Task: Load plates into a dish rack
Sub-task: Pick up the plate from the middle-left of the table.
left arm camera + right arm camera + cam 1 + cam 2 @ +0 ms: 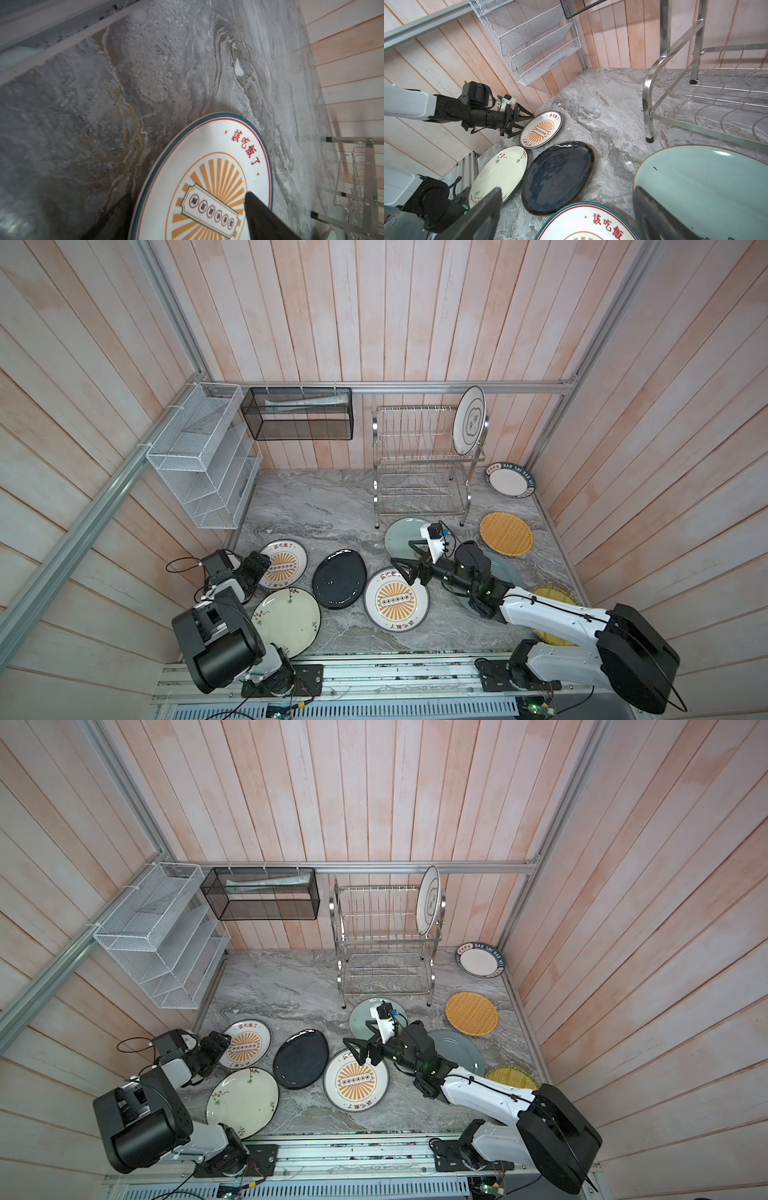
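Presumably stiff, slick and breakable, the white orange-sunburst round plate point(286, 566) lies rim-first between the open left jaws; right jaws gape empty.

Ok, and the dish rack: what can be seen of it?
The dish rack is shiny steel wire and tube, two tiers, upright slot dividers above and low wavy wire below, on curved legs with dark feet. It stands upright on the marble tabletop near the back wall. One white plate stands on edge in the upper tier's right end slot; the lower tier holds nothing.
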You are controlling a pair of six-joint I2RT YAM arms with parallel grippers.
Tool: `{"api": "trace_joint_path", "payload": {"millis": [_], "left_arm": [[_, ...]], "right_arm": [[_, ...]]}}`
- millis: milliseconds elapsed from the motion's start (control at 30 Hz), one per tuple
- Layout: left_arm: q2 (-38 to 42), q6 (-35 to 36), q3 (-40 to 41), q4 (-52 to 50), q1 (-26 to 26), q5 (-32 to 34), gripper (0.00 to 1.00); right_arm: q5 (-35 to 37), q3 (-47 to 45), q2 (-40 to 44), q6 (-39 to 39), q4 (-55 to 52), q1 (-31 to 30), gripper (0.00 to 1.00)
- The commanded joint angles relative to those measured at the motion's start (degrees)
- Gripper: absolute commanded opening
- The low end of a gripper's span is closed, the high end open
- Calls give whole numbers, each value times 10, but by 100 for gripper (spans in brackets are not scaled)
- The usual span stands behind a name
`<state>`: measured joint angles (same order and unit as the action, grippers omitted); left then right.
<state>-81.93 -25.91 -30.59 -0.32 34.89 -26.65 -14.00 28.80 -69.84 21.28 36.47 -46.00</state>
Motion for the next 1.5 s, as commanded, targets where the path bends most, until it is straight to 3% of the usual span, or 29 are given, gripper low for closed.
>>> {"api": "trace_joint_path", "payload": {"millis": [0, 200, 467, 667, 1000, 1167, 1300, 1467], "left_arm": [[-29, 0, 1, 2, -16, -49, 85], [-58, -24, 5, 37, -71, -65, 82], [-97, -92, 26, 98, -78, -91, 70], [-127, -105, 32, 114, -78, -108, 57], [-140, -152, 34, 146, -78, -112, 23], [-150, -175, 39, 182, -78, -130, 15], [-130, -249, 67, 280, -78, -166, 0], [-40, -315, 69, 307, -79, -178, 0]], "right_arm": [[3, -4, 9, 3, 14, -3, 98], [3, -1, 11, 1, 9, -3, 98], [-11, -6, 13, 2, 16, -3, 98], [-12, -6, 12, 0, 18, -3, 98], [-10, -3, 11, -6, 14, -3, 98], [-5, -4, 11, -11, 10, -3, 98], [6, -4, 11, -21, 5, -3, 98], [22, -3, 29, -32, -17, -3, 98]]}}
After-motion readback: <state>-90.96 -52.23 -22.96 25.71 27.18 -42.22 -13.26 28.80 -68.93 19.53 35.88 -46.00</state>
